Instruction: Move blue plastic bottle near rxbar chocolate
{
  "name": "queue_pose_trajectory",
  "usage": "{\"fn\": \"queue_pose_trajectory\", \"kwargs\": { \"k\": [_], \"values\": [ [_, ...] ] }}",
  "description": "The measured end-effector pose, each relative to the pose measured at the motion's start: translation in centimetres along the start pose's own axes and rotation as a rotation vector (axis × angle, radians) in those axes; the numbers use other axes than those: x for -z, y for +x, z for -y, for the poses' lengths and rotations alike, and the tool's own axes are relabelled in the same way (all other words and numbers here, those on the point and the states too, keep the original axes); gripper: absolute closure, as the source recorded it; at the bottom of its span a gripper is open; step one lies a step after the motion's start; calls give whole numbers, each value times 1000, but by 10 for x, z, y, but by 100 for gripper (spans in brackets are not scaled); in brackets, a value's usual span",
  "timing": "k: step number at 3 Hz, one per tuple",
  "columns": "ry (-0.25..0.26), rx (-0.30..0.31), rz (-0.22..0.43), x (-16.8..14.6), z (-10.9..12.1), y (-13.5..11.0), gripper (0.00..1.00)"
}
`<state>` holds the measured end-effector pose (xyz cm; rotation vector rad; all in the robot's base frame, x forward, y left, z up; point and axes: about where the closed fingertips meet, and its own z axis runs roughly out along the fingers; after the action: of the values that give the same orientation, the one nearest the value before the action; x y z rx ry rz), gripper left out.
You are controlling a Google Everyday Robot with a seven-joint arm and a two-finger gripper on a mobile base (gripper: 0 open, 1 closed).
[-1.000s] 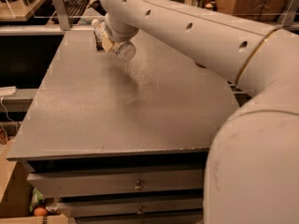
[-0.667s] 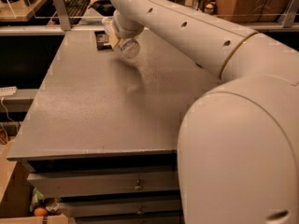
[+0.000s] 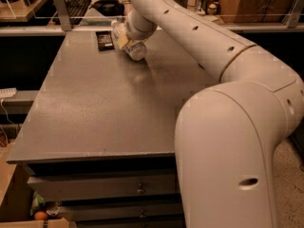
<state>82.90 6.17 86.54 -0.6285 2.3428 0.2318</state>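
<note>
A grey table (image 3: 95, 108) stands over drawers (image 3: 140, 190) with small metal handles. The gripper (image 3: 124, 38) is above its far end. Behind lies a black keyboard (image 3: 76, 4); at the left are a white power strip (image 3: 6, 92) and a cardboard box (image 3: 9, 194).

A: Any lettering legible anywhere?

B: None. The gripper (image 3: 124, 38), at the far end of the worktop (image 3: 95, 108), is letting go of a clear bluish plastic bottle (image 3: 135, 50). Its label's print is illegible, and so is the wrapper of the flat black-wrapped snack bar (image 3: 104, 40) beside it.
</note>
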Motion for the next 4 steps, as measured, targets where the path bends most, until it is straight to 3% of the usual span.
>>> {"fn": "queue_pose_trajectory", "kwargs": {
  "k": [1,3,4],
  "values": [
    [-76,5,-1,-11,-2,-4,61],
    [-106,9,-6,-15,-3,-6,15],
    [-138,17,-10,-16,-6,-7,0]
  ]
}}
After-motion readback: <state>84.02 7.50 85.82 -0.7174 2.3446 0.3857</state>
